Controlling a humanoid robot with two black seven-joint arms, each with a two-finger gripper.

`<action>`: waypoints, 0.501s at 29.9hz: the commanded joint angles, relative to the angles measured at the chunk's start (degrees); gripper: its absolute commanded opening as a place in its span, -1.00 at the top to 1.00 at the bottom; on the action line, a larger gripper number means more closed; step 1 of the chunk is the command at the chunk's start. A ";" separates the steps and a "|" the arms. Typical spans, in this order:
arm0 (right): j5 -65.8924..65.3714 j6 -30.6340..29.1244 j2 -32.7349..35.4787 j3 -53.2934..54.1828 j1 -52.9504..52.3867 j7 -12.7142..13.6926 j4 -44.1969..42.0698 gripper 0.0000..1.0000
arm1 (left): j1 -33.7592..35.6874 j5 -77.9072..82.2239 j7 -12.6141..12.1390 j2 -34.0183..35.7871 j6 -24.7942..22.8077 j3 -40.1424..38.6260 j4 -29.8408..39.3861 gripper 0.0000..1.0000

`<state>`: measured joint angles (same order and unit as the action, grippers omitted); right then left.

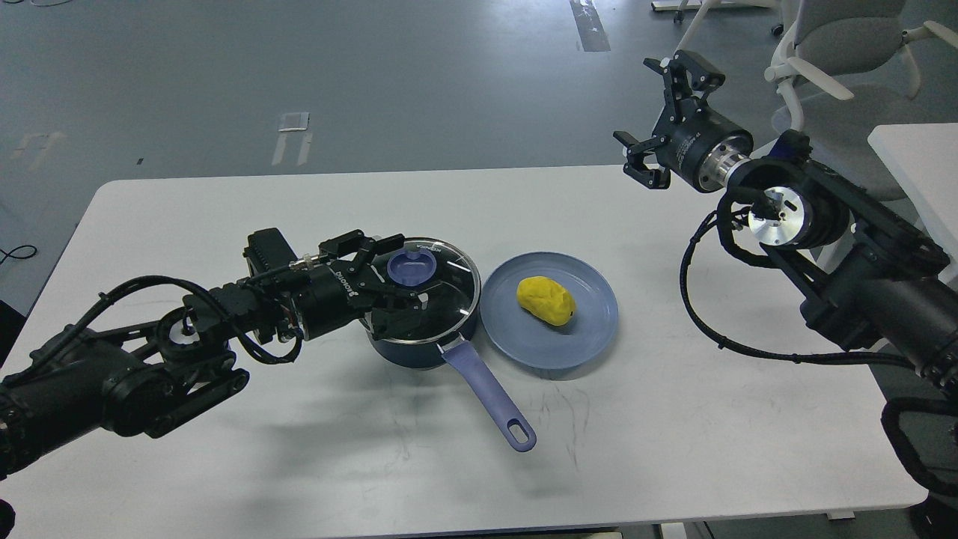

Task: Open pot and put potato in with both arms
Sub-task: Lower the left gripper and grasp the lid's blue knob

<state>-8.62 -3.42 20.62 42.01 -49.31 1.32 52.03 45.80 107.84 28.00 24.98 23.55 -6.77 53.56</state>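
A dark blue pot [419, 346] with a long lavender handle stands mid-table, closed by a glass lid [441, 288] with a lavender knob [411, 267]. My left gripper [400, 271] is open, its fingers on either side of the knob just above the lid; I cannot tell if they touch it. The yellow potato [545, 300] lies on a blue plate [591, 329] right of the pot. My right gripper [662, 112] is open and empty, held high above the table's far right edge.
The white table [299, 449] holds only the pot and plate. The pot handle [490, 399] sticks out toward the front. Grey office chairs [831, 45] stand at the back right, and another white table corner [913, 165] is at the far right.
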 commanded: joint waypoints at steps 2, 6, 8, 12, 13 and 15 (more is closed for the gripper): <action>0.00 -0.01 0.03 0.00 0.35 -0.09 0.00 -1.00 | 0.08 0.00 0.00 -0.02 0.01 0.35 -0.56 -0.81; 0.00 -0.01 -0.15 0.00 0.79 -0.09 -0.43 -1.00 | -0.01 0.00 0.00 -0.02 0.01 0.53 -0.56 -0.61; 0.00 -0.01 -0.32 0.00 0.97 -0.09 -0.70 -1.00 | -0.09 0.00 0.00 -0.02 0.01 0.62 -0.56 -0.55; 0.00 -0.01 -0.41 0.00 0.97 -0.09 -0.70 -1.00 | -0.27 0.00 0.00 -0.02 0.01 0.62 -0.56 -0.28; 0.00 -0.01 -0.41 0.00 0.97 -0.09 -0.70 -1.00 | -0.27 0.00 0.00 -0.02 0.01 0.62 -0.65 -0.17; 0.00 -0.01 -0.41 0.00 1.06 -0.09 -0.70 -1.00 | -0.18 -0.09 0.00 -0.02 0.01 0.53 -0.56 0.11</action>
<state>-8.62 -3.42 20.24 42.01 -48.32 1.23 51.34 45.56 107.84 28.00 24.96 23.56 -6.15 52.95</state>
